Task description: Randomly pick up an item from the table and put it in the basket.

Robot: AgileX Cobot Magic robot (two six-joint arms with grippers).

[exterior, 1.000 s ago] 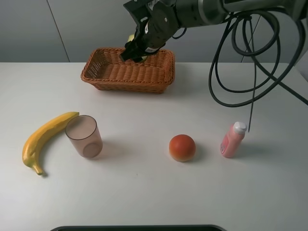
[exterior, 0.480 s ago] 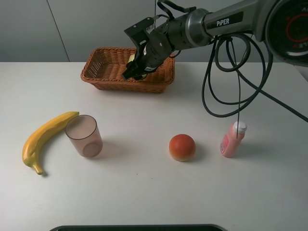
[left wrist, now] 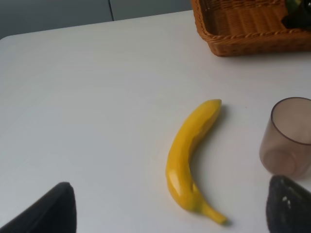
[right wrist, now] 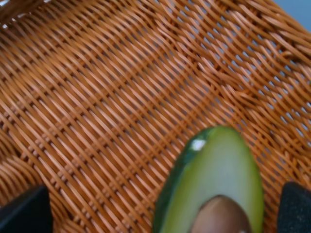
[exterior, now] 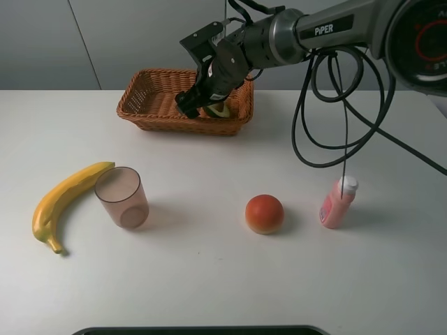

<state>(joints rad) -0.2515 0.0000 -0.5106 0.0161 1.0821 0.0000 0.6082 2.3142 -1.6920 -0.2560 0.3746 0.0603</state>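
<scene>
The halved avocado [exterior: 219,109] lies inside the wicker basket [exterior: 150,105] near its right end, flesh and brown pit showing in the right wrist view [right wrist: 214,179]. My right gripper [exterior: 198,103] hangs low in the basket just over the avocado. In its wrist view the right gripper [right wrist: 160,211] is open, with its fingertips [right wrist: 23,209] spread wide and clear of the avocado on both sides. My left gripper [left wrist: 165,213] is open and empty above the white table [left wrist: 87,97], near the banana. It is out of the exterior high view.
A yellow banana [exterior: 64,200] and a translucent pinkish cup [exterior: 122,197] stand at the front left. A round orange-red fruit [exterior: 265,213] and a pink bottle [exterior: 338,202] stand at the front right. Black cables [exterior: 328,118] hang from the right arm.
My right gripper came down into the basket with the avocado and opened. The avocado now lies on the basket floor, let go. The left arm has not moved.
</scene>
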